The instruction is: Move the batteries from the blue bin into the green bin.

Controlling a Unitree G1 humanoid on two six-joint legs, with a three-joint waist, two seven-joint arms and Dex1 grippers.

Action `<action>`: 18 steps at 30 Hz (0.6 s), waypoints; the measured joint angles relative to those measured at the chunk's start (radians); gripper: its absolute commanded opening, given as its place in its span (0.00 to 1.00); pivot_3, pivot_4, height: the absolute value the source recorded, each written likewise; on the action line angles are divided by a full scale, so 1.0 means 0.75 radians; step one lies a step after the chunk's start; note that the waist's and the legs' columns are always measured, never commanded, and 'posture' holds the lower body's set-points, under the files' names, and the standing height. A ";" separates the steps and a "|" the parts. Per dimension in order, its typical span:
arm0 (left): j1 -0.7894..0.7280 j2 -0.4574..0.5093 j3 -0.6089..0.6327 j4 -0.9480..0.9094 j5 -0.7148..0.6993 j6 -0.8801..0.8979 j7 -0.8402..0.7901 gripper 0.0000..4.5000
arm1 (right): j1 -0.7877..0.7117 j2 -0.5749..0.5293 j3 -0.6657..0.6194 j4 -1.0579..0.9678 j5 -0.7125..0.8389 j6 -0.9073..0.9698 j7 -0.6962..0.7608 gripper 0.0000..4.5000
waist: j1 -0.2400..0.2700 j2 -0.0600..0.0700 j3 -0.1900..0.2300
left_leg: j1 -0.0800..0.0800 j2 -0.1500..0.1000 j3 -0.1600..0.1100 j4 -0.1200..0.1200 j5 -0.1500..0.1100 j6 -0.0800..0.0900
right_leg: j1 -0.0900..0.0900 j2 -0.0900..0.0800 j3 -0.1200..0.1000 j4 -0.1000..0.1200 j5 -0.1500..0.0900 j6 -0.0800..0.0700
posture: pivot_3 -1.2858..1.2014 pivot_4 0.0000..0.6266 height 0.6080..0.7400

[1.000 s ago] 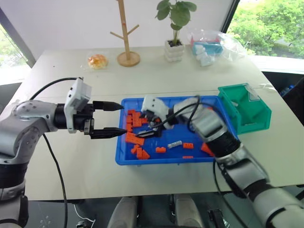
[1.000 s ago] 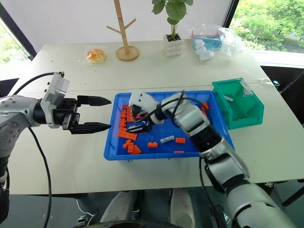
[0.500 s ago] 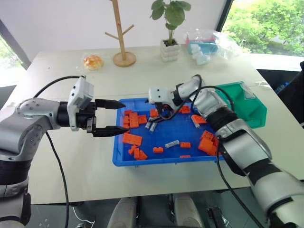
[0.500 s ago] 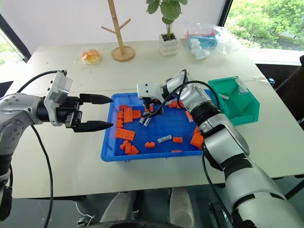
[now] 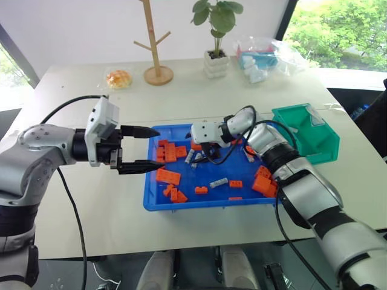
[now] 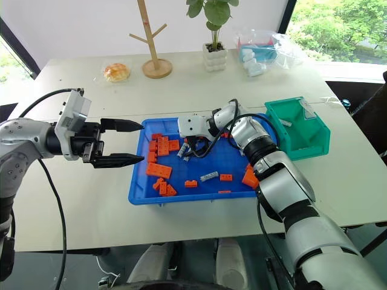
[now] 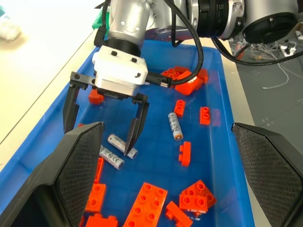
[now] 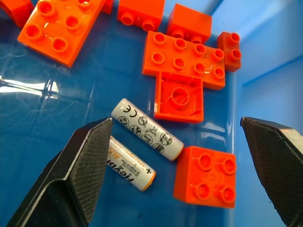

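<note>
Our right claw (image 7: 102, 125) hangs spread wide over two batteries (image 8: 147, 128) lying side by side on the blue bin (image 5: 199, 202) floor among orange bricks (image 8: 182, 59); one reads "heycar" or similar. A third battery (image 7: 174, 126) lies apart. Our left claw (image 5: 142, 148), also wide, holds nothing. The green bin (image 5: 308, 136) stands beside.

pale table (image 5: 199, 90) with blue bin (image 5: 156, 202), green bin (image 5: 319, 151), wooden stand (image 5: 158, 75), potted plant (image 5: 219, 63), plastic bag (image 5: 266, 53)
</note>
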 measured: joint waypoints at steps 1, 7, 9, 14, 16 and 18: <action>0.000 -0.002 0.000 0.000 -0.002 0.000 0.005 1.00 | 0.000 0.000 -0.004 0.000 -0.003 0.000 0.000 0.99 | 0.000 0.000 0.000 | 0.000 0.000 0.000 0.000 0.000 0.000 | 0.000 0.000 0.000 0.000 0.000 0.000 | 0.52 0.24 0.64; 0.000 -0.006 0.000 0.000 -0.010 0.000 0.010 1.00 | -0.004 0.005 -0.019 0.033 -0.037 -0.036 -0.012 0.99 | 0.000 0.000 0.000 | 0.001 0.000 0.000 0.000 0.000 0.000 | 0.000 0.000 0.000 0.001 0.000 -0.001 | 0.52 0.24 0.64; 0.001 -0.004 0.000 0.000 -0.011 0.000 0.005 1.00 | -0.022 0.008 -0.019 0.067 -0.049 -0.058 -0.007 0.99 | 0.001 0.000 0.000 | 0.001 0.000 0.000 0.000 0.000 0.000 | 0.001 0.000 0.000 0.001 0.000 -0.001 | 0.52 0.24 0.64; 0.011 0.009 0.000 0.000 -0.010 -0.001 -0.029 1.00 | -0.117 0.043 -0.006 0.201 -0.116 -0.108 0.021 0.99 | -0.001 0.000 0.000 | 0.002 0.000 0.000 0.000 0.000 -0.001 | 0.000 0.000 0.000 0.002 0.000 -0.001 | 0.52 0.24 0.64; 0.013 0.008 0.000 0.000 -0.010 -0.001 -0.027 1.00 | -0.166 0.070 0.015 0.251 -0.155 -0.132 0.024 0.99 | -0.001 0.000 0.000 | 0.002 0.000 0.000 0.000 0.001 -0.001 | 0.000 0.000 0.000 0.002 -0.001 -0.001 | 0.52 0.24 0.64; 0.022 0.008 0.001 -0.003 -0.011 -0.001 -0.020 1.00 | -0.203 0.086 0.032 0.293 -0.191 -0.171 0.037 0.99 | -0.002 0.000 0.000 | 0.002 0.000 0.000 -0.001 0.001 -0.001 | 0.000 0.000 0.000 0.003 -0.001 -0.001 | 0.52 0.24 0.64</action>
